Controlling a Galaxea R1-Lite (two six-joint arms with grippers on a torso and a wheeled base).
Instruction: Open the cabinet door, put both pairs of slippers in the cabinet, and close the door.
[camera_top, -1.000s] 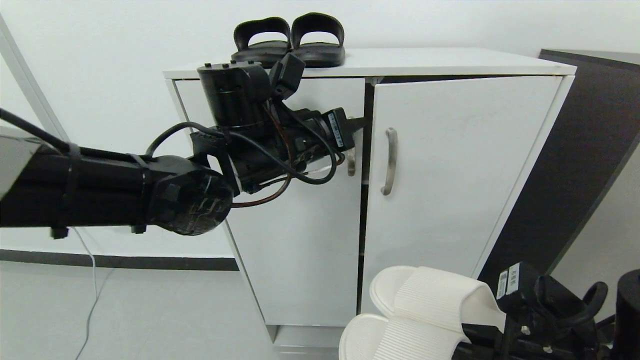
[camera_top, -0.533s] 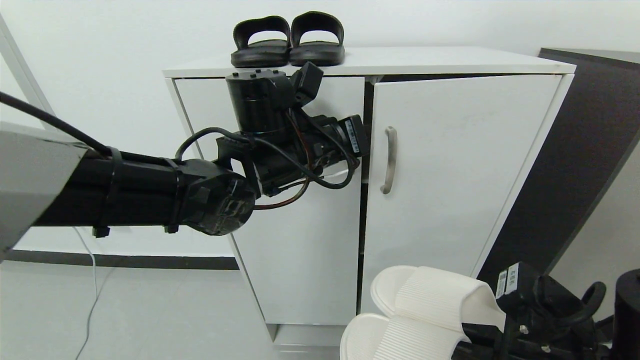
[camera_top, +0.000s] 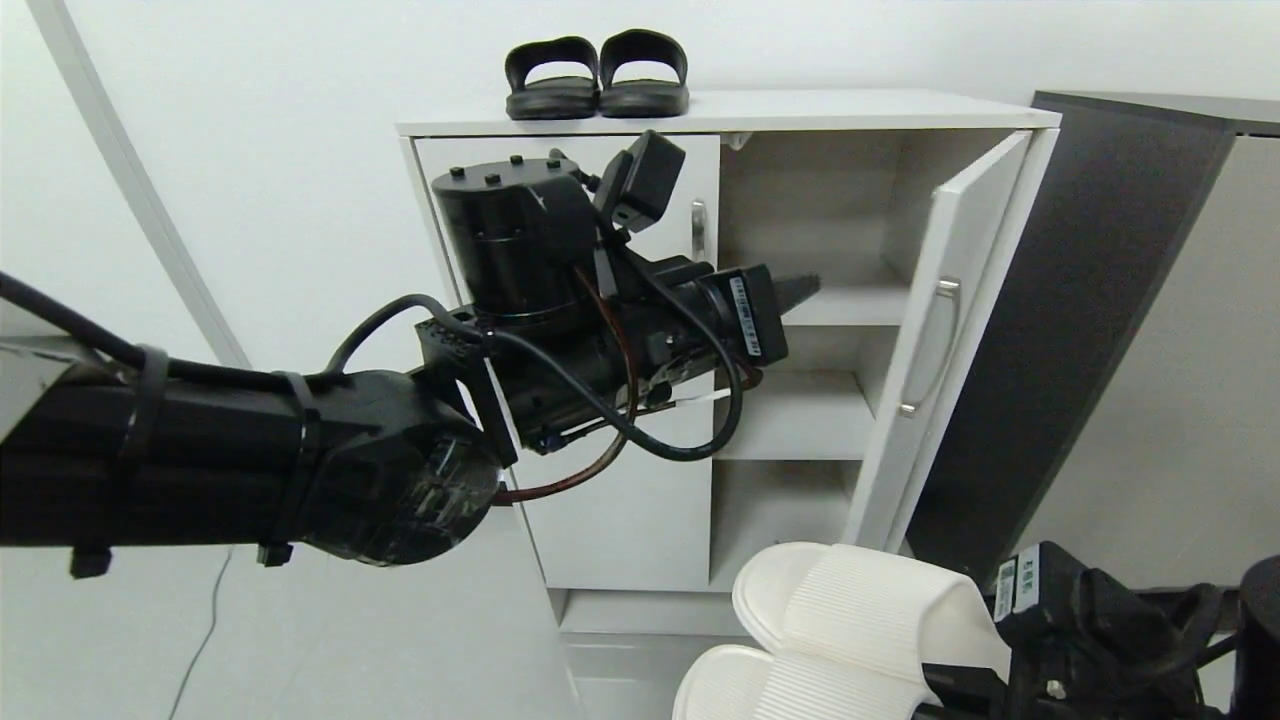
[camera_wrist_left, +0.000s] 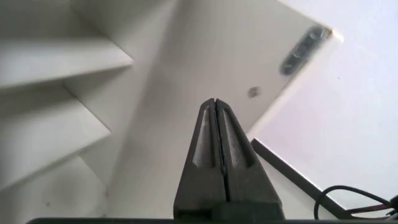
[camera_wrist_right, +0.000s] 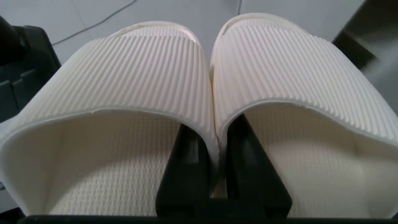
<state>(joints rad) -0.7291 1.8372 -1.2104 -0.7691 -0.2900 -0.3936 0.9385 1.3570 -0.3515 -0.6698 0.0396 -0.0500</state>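
Observation:
The white cabinet (camera_top: 620, 500) has its right door (camera_top: 960, 250) swung partly open, showing bare shelves (camera_top: 800, 415). Its left door stays closed. A pair of black slippers (camera_top: 597, 78) sits on the cabinet top. My left gripper (camera_top: 805, 290) is shut on nothing and hangs in front of the open compartment, beside the left door's handle (camera_top: 698, 228). In the left wrist view the left gripper (camera_wrist_left: 214, 106) points at the door's inner face (camera_wrist_left: 236, 56). Low at the front, my right gripper (camera_wrist_right: 214, 165) is shut on the touching inner sides of the white slippers (camera_wrist_right: 199, 81), also seen from the head (camera_top: 850, 610).
A dark panel (camera_top: 1100, 300) stands right behind the open door, close to its handle (camera_top: 925, 345). A white wall lies left of the cabinet, with a thin cable (camera_top: 205, 630) on the grey floor below it.
The right cabinet door has gone from slightly ajar to partly open. My left gripper moved right, past the left door's handle, to the opening. The head camera has shifted too. The white slippers stay held.

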